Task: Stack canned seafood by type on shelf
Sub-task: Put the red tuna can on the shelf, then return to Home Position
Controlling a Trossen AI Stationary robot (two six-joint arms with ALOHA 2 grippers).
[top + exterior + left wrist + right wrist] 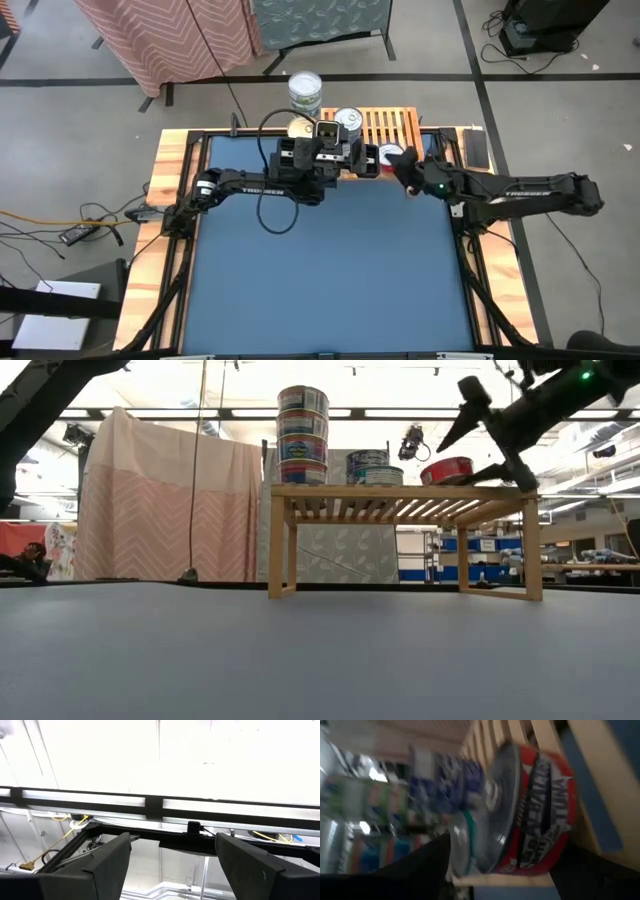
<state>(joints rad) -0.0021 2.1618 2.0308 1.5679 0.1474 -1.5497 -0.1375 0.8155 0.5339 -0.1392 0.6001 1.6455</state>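
My right claw hangs at the near right end of the shelf, its fingers wide and apart from each other, with the red-labelled can sitting straight ahead between them on the slats. From my wrist the can fills the gap in front of me, yet I see no finger pressing its wall, so I judge it is resting on the shelf by its own weight and I am holding nothing. Farther along the shelf from this claw stand a short stack of blue-labelled cans and, beyond that, the tall stack of four at the far end. The red can has no partner under or on it.

My left claw is raised over the middle of the shelf's near edge, also wide and empty; its wrist looks up at the ceiling, well above the cans.

The step in hand, as I read it, is the red can's placement on the shelf. Whether I am letting go or about to take it I cannot tell. Next I should draw this claw straight back and up, clear of the rim, so I don't drag the can off the edge.
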